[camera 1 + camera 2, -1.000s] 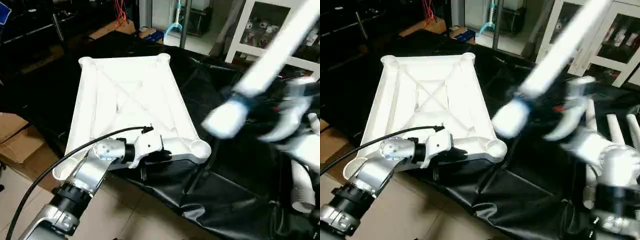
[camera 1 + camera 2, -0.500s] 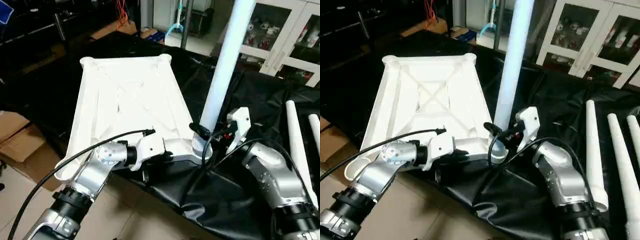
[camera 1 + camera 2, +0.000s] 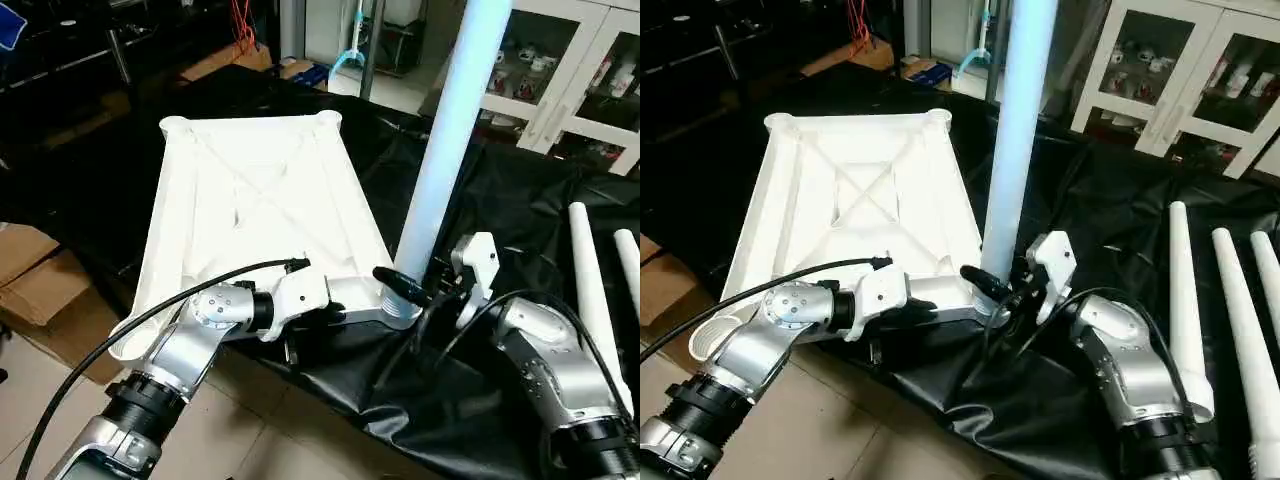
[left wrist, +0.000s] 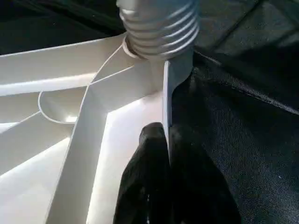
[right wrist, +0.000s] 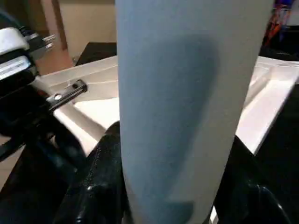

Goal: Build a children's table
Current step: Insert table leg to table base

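The white table top lies upside down on black cloth, its X ribs facing up. My left gripper is shut on the top's near rim, and its black fingers clamp the thin wall just beside the near right corner socket. A long white leg stands nearly upright over that socket. Its threaded end sits at the socket's mouth with the threads showing. My right gripper is shut on the leg low down, one finger on each side.
Spare white legs lie on the black cloth at the right. A white glass-door cabinet stands behind. A cardboard box sits on the floor at the left, beyond the table top's edge.
My right arm has swung the leg from a tilt in the air to nearly upright and lowered its threaded end to the near right corner socket. My left gripper has not moved.
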### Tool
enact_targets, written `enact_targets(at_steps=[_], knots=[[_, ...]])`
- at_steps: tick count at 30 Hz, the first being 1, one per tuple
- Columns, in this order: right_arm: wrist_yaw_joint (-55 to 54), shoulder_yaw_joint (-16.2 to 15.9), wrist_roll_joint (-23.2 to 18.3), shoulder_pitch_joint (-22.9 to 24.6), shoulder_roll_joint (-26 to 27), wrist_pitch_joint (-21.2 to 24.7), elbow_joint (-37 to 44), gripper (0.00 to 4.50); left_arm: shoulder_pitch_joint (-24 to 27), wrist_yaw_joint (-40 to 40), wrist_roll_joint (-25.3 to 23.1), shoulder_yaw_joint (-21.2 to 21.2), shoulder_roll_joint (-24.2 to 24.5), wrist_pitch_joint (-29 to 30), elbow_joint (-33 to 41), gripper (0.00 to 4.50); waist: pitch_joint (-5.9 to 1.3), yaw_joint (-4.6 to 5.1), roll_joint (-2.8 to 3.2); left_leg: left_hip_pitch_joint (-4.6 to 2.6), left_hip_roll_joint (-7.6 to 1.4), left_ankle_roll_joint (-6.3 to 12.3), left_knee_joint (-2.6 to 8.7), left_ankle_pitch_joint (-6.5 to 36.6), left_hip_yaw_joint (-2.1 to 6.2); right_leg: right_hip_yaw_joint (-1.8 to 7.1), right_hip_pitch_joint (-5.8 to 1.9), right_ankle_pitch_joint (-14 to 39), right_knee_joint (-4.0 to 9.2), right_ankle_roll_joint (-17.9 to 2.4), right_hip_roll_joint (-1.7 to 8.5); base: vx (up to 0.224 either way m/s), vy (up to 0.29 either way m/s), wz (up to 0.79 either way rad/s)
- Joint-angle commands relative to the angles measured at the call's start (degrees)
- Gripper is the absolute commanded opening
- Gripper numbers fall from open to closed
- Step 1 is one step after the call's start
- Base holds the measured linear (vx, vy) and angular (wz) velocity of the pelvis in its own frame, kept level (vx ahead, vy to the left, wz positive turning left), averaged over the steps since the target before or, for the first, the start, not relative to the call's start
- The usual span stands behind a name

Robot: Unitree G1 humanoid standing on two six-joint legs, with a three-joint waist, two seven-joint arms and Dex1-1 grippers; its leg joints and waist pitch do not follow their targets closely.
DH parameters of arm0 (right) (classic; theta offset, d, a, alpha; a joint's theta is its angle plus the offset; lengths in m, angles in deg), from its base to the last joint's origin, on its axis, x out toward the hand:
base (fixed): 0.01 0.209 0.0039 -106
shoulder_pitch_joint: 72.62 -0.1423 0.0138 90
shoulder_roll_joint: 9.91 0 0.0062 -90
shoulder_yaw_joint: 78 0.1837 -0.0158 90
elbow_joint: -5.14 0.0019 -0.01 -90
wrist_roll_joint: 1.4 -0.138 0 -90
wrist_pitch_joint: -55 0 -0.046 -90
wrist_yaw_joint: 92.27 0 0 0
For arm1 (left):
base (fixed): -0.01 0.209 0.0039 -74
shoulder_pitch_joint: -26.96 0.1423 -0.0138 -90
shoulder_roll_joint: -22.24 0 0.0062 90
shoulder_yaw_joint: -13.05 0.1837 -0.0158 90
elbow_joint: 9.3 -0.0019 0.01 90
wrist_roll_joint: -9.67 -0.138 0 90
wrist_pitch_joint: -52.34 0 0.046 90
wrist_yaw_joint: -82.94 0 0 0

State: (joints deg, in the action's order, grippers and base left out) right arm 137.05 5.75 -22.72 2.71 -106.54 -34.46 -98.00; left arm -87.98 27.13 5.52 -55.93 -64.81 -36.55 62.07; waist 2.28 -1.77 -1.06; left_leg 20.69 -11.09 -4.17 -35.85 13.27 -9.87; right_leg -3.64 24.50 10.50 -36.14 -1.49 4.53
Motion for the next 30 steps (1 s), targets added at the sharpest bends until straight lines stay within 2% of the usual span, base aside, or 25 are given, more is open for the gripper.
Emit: enact_targets(at_steps=[1,2,3,5,6,7,12,16,19,23,27,30], knots=[[1.15,-2.01,4.39,1.22,-1.52,0.05,-2.35,1.88,-1.17,0.53,0.63,-0.29,-0.57,-0.71,-0.56,0.00,-3.35,0.25,0.03,0.08,-1.93,5.52,4.23,4.37,0.15,2.70,-4.05,5.18,4.13,-13.14,3.01,0.000,0.000,0.00],[1.15,-2.01,4.39,1.22,-1.52,0.05,-2.35,1.88,-1.17,0.53,0.63,-0.29,-0.57,-0.71,-0.56,0.00,-3.29,0.31,-0.07,0.10,-1.89,5.31,4.25,4.80,0.12,2.68,-4.04,5.73,4.23,-12.97,2.98,0.000,0.000,0.00],[0.75,-2.09,5.98,0.47,-1.83,-1.64,-3.51,1.88,-1.60,0.44,0.63,-0.36,-0.61,-0.84,-1.05,0.00,-3.00,0.38,0.19,-0.16,-1.91,4.43,4.56,7.22,0.15,2.67,-3.99,8.87,4.68,-12.57,3.05,0.000,0.000,0.00],[0.46,-2.08,6.87,0.02,-1.97,-2.65,-4.18,1.88,-1.83,0.38,0.62,-0.38,-0.63,-0.91,-1.30,0.00,-2.97,0.51,0.06,-0.33,-1.89,3.20,4.75,9.32,0.24,2.65,-4.06,12.07,5.01,-11.73,3.07,0.000,0.000,0.00],[-0.37,-1.77,8.05,-0.87,-2.01,-4.50,-5.74,1.88,-2.13,0.41,0.62,-0.42,-0.75,-1.03,-1.66,0.00,-2.95,0.49,0.08,-0.39,-1.89,3.06,4.75,9.30,0.27,2.71,-4.05,11.93,5.00,-11.60,3.09,0.000,0.000,0.00],[-0.37,-1.77,8.05,-0.87,-2.01,-4.50,-5.74,1.88,-2.13,0.41,0.62,-0.42,-0.75,-1.03,-1.66,0.00,-3.00,0.55,0.06,-0.43,-1.88,2.95,4.71,8.87,0.25,2.74,-3.94,11.43,4.99,-11.73,3.05,0.000,0.000,0.00],[-0.88,-0.92,7.64,-1.67,-0.74,-7.02,-8.77,1.88,-2.40,0.55,0.57,-0.44,-1.10,-1.09,-2.11,0.00,-3.12,0.58,0.01,-0.17,-1.82,4.40,4.57,6.09,0.26,2.76,-4.26,6.54,4.46,-13.02,3.04,0.000,0.000,0.00],[0.30,-1.47,8.14,-0.66,-0.40,-8.75,-9.28,1.88,-2.56,0.72,0.59,-0.57,-1.19,-1.18,-2.45,0.00,-2.86,0.61,-0.29,-0.20,-1.92,4.57,4.74,7.96,0.20,2.74,-4.13,9.44,4.84,-12.70,3.09,0.000,0.000,0.00],[1.34,-1.85,7.33,0.81,1.05,-9.61,-8.35,1.88,-2.69,0.88,0.58,-0.69,-1.25,-1.27,-2.68,0.00,-2.84,0.52,-0.16,-0.22,-1.97,4.49,4.83,8.23,0.25,2.79,-4.02,10.18,4.92,-12.28,3.13,0.000,0.000,0.00],[3.93,-5.35,7.89,2.78,1.82,-10.75,-6.56,1.88,-2.68,0.97,0.53,-0.69,-1.38,-1.28,-2.72,0.00,-2.82,0.46,-0.13,-0.28,-2.02,4.69,4.90,7.75,0.25,2.76,-4.03,8.82,4.86,-12.43,3.10,0.000,0.000,0.00],[5.09,-6.58,7.97,1.74,2.29,-10.08,-6.55,1.88,-2.77,0.83,0.51,-0.54,-1.49,-1.26,-2.77,0.00,-2.62,0.58,0.05,-0.25,-2.06,4.24,5.15,9.55,0.34,2.75,-3.96,11.35,5.17,-11.95,3.14,0.000,0.000,0.00],[5.83,-6.81,8.25,0.61,2.61,-9.19,-7.02,1.88,-2.85,0.74,0.50,-0.47,-1.60,-1.25,-2.79,0.00,-2.60,0.64,0.07,-0.22,-2.07,4.04,5.21,9.44,0.38,2.75,-3.99,10.83,5.12,-11.94,3.10,0.000,0.000,0.00]])
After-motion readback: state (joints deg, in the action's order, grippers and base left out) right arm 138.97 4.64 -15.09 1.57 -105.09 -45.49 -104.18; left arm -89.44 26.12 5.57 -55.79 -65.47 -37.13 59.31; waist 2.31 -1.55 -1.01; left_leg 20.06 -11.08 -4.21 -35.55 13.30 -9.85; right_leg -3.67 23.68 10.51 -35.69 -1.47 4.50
